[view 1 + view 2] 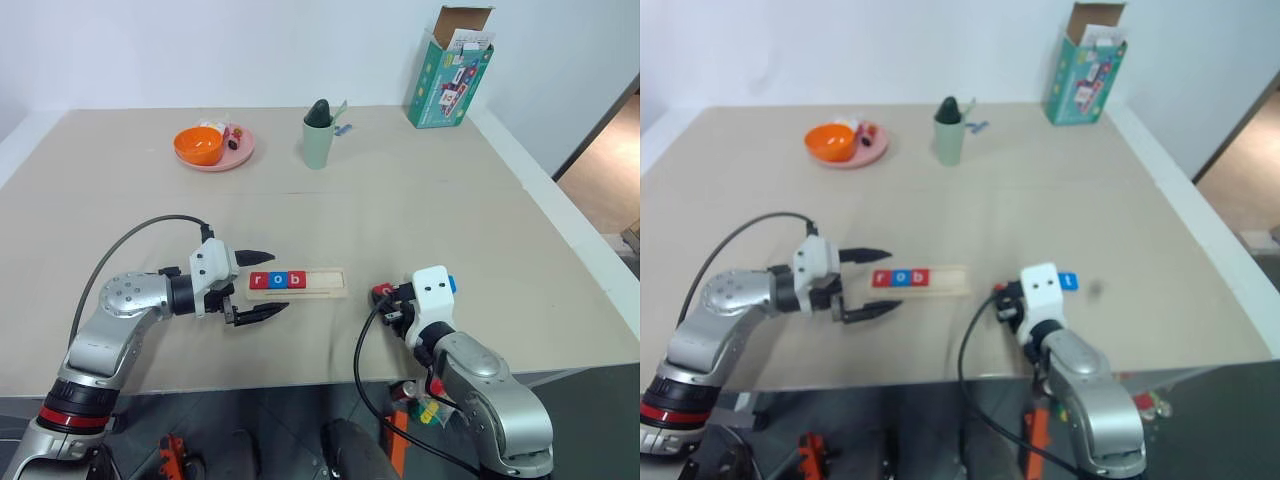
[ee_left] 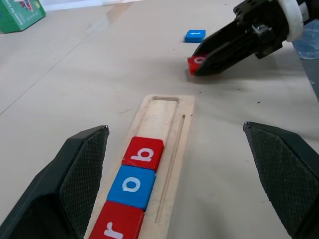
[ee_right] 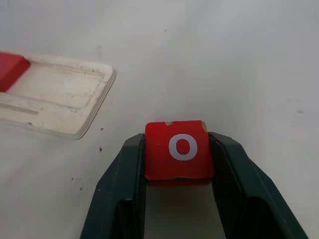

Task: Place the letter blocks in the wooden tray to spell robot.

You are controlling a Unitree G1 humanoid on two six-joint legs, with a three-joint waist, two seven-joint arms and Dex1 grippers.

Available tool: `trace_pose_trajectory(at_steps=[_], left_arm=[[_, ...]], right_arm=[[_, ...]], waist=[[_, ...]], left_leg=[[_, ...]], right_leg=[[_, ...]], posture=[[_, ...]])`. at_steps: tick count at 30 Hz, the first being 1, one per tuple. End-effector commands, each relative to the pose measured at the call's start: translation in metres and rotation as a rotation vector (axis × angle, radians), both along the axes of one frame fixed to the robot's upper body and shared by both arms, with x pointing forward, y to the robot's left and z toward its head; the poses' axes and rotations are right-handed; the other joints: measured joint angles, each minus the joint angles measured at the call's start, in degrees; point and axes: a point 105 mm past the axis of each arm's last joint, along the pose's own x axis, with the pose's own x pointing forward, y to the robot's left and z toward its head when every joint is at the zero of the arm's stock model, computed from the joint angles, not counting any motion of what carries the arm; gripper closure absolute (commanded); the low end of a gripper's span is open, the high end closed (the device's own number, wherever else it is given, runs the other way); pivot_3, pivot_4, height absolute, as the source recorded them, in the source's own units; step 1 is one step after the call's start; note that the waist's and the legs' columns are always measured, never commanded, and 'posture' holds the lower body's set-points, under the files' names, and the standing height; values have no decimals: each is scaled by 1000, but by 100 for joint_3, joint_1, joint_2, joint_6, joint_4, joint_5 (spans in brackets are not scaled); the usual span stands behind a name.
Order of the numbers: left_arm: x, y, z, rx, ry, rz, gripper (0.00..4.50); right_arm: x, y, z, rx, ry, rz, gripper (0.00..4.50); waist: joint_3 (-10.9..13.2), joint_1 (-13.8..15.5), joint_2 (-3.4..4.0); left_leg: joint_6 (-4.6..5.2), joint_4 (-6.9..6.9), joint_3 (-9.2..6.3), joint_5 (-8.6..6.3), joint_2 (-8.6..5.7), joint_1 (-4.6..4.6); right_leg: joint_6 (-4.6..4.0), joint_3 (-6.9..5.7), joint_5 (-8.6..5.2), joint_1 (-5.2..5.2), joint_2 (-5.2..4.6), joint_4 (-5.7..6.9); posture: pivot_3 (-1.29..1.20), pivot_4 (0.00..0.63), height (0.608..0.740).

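Letter blocks reading r, o, b are sitting in the long pale wooden tray [image 1: 298, 283], whose long axis is running left to right across the beige table [image 1: 400, 200] from the head views, its right end lying bare. A blue letter block [image 1: 452, 284] is lying just beyond the right gripper [image 1: 384, 296]. A green carton [image 1: 449, 80] is standing at the far corner. From the left wrist, the left gripper [image 2: 187, 164] is gaping wide, holding nothing, at the tray's end. From the right wrist, the right gripper's fingers are pinching a red "o" block [image 3: 178, 149] beside the tray's bare end.
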Motion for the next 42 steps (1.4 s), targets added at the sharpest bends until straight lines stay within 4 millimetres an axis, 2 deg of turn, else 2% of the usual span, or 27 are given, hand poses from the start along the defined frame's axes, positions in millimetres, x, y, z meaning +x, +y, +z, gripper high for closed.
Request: trace_pose_trajectory(at_steps=[1, 8, 12, 17, 24, 26, 27, 29, 32, 33, 38, 42], left_arm=[[-1, -2, 7, 9, -37, -19, 0], [0, -1, 4, 22, -37, -20, 0], [-1, -2, 4, 18, -39, -21, 0], [-2, -2, 5, 15, -43, -23, 0], [-1, 1, 3, 23, -44, -13, 0], [-1, 1, 3, 24, -44, -12, 0], [-1, 1, 2, 24, -44, -11, 0], [-1, 1, 2, 24, -44, -11, 0], [-2, 1, 2, 30, -46, -10, 0], [-2, 1, 1, 32, -47, -10, 0], [-1, 2, 0, 41, -52, -10, 0], [0, 0, -1, 43, -58, -17, 0]], right_arm=[[3, 5, 17, 14, -59, -14, 3283], [11, 16, 20, 34, -58, 12, 3283], [12, 21, 11, 33, -1, 38, 3283], [15, 18, 7, 16, 9, 18, 3283], [13, 23, 4, 17, 35, 60, 3283], [13, 25, 6, 16, 21, 76, 2251], [14, 26, 8, 14, 8, 84, 2015], [13, 26, 12, 28, -8, 89, 1270], [18, 18, 40, 42, -89, 154, 235], [21, 13, 50, 31, -115, 186, 12], [35, -6, 73, -71, -118, 435, 12], [28, -4, 63, -187, -31, 785, 12]], waist=[[0, 0, 0], [-1, 4, -1], [-1, 6, -1], [-1, 5, -1], [-1, 5, -2], [-1, 5, -2], [-1, 5, -2], [-1, 5, -2], [0, 3, 0], [1, 3, 1], [0, 5, -1], [0, 3, -1]], left_leg=[[-3, 0, 0, 4, 0, 0], [-1, 0, 2, 16, -3, -2], [-2, -5, 0, 15, -2, -6], [-1, -9, -3, 15, -2, -7], [-1, -6, -2, 15, -3, -7], [-1, -6, -2, 15, -3, -7], [-1, -6, -2, 15, -3, -7], [-1, -6, -2, 15, -3, -7], [-1, -6, -2, 15, -3, -7], [-1, -6, 0, 15, -4, -8], [0, 5, 3, 16, -9, -7], [3, 0, 3, 14, -10, -4]], right_leg=[[-1, 0, 0, 0, 0, 0], [-2, 5, 7, 0, -1, -1], [2, 3, 6, -1, -1, -1], [3, 0, 5, -3, 0, -1], [2, 2, 5, -2, -1, -1], [2, 2, 5, -3, -1, -1], [2, 1, 5, -3, 0, -1], [3, 1, 5, -3, 0, -1], [3, 2, 6, -3, 0, -1], [4, 5, 6, -3, -1, -2], [9, 10, 9, 6, -5, -9], [8, 10, 8, 7, -3, -11]], posture=[[0, 150, 740], [0, 150, 740], [0, 150, 740], [0, 150, 740], [0, 150, 740], [0, 150, 740], [0, 150, 740], [0, 150, 740], [0, 150, 740], [0, 150, 740], [0, 150, 740], [0, 150, 740]])
